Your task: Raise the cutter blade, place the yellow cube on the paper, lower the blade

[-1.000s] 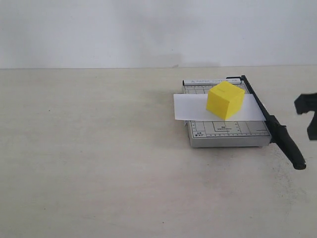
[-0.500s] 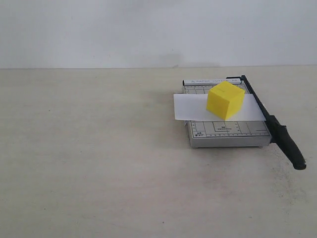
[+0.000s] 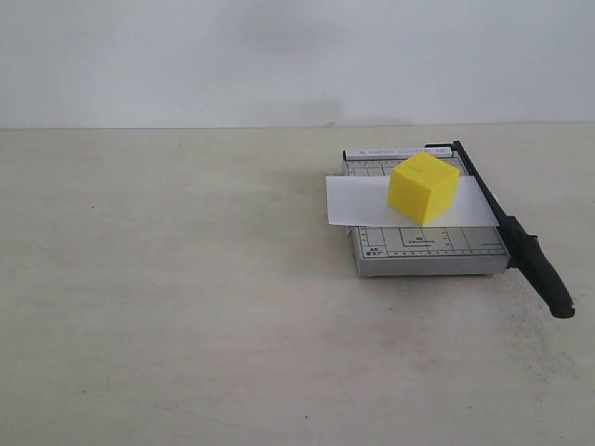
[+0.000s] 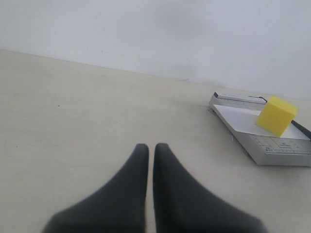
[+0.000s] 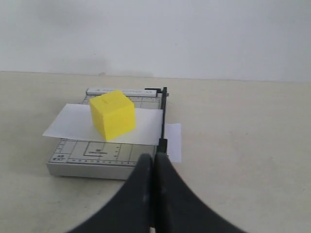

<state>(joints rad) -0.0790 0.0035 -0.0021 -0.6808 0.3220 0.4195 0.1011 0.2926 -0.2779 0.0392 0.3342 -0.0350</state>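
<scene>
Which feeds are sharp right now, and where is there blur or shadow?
Exterior view: sharp, soft even light, no hard shadow around the bright yellow cube on the white paper sheet. Left wrist view: left gripper a blurred dark foreground, scene beyond clear. Right wrist view: right gripper also out of focus.

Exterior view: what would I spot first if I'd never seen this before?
The bright yellow cube pops out first, sitting on the white paper on the grey board, right of the middle. Next is the black blade, lying down along the board's right edge. The left hand and right hand are shut and hold nothing.
</scene>
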